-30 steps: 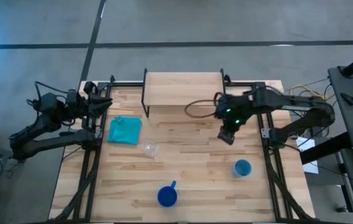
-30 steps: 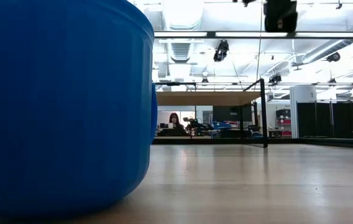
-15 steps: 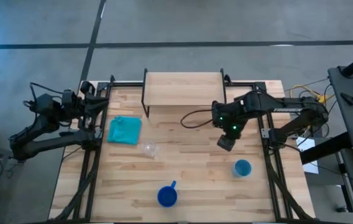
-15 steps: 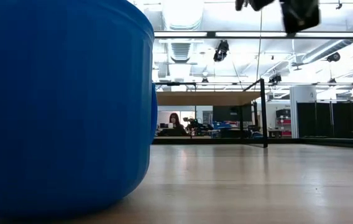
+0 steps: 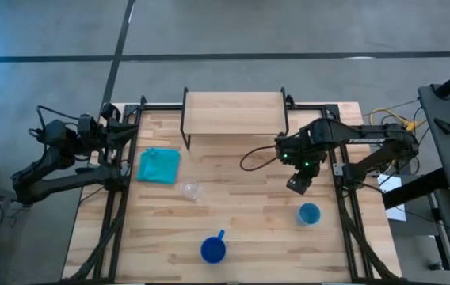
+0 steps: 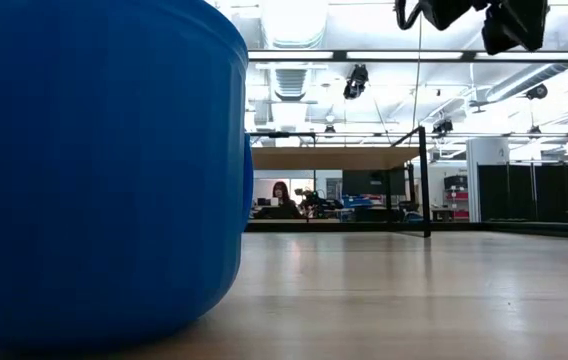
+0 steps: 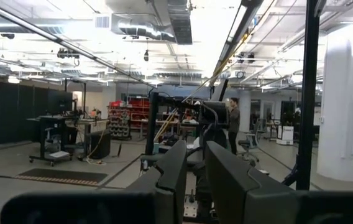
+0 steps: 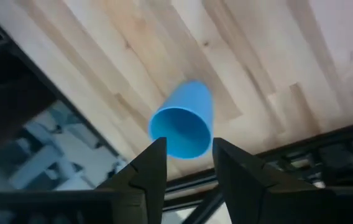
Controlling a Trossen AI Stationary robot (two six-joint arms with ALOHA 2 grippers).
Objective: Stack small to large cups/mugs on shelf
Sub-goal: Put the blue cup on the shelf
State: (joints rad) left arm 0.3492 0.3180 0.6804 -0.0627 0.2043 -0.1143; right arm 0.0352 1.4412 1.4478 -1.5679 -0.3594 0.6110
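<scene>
The shelf (image 5: pixel 234 113) stands at the table's (image 5: pixel 241 214) 12 o'clock edge, a light-wood board on thin black legs with nothing on it. In the low view it shows far off across the tabletop, one black leg at its right end.

The three cups are all down on the table, well apart from each other. The mug (image 5: pixel 213 249), dark blue with its handle toward 1 o'clock, sits near the 6 o'clock edge; it fills the left of the low view as a blue wall. The light blue cup (image 5: pixel 309 214) stands upright at about 4 o'clock from the table's middle, close to the right-hand rail. The clear cup (image 5: pixel 189 190) sits at about 9 o'clock from the middle, just off the 5 o'clock corner of the teal cloth (image 5: pixel 158 166).

The right gripper (image 5: pixel 299 184) hangs in the air over the table's right half, at about 11 o'clock from the light blue cup and near it, not touching. In its wrist view the light blue cup (image 8: pixel 183 121) shows beyond the two dark fingers (image 8: pixel 148 174), its open mouth facing the camera; the fingers stand apart with a gap between them and nothing held. In the low view that gripper shows only at the top right, high above the table.

The left gripper (image 5: pixel 127 133) waits at the left-hand rail at about 10 o'clock, off the work area. Its wrist view looks level into the room, where a person stands far off; the two fingers (image 7: pixel 173 171) sit close together with a narrow gap, empty.
</scene>
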